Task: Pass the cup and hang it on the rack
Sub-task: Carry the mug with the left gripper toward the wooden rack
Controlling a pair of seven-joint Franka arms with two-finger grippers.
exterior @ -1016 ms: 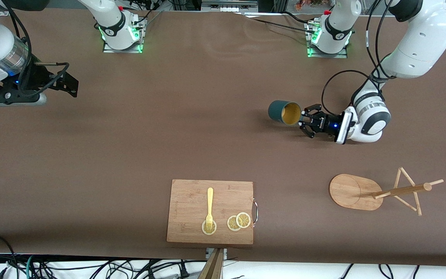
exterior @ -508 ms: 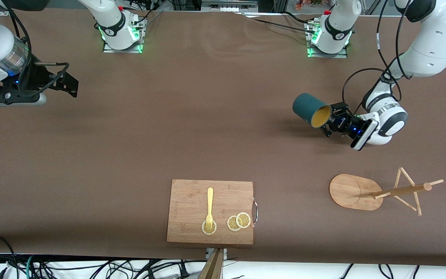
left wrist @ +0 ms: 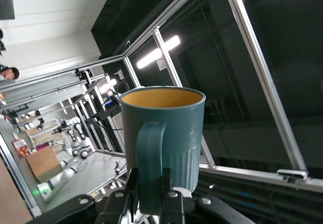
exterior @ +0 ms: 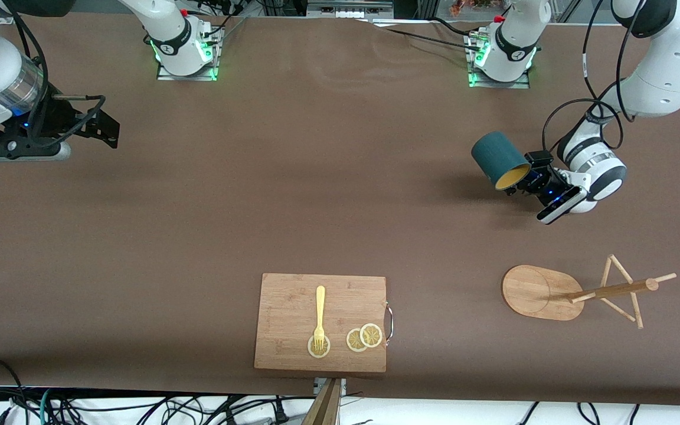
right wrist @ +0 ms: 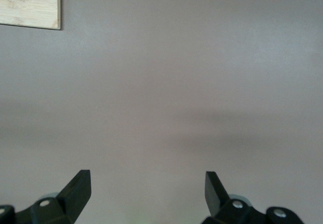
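Ribbed dark teal cup [left wrist: 162, 133] with yellow-tan inside, clamped by its handle in left gripper [left wrist: 151, 193], tilts above the brown table [exterior: 257, 195]; right gripper [right wrist: 147, 189] waits wide apart.

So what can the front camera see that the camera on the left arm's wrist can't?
Only the front view shows the light wooden mug tree rack, the rectangular bamboo cutting board with its yellow fork and lemon slices, and the open right gripper waiting at its own end of the table. Only the left wrist view shows the cup's handle pinched between the fingers. Both show the small dark teal cup in the left gripper.
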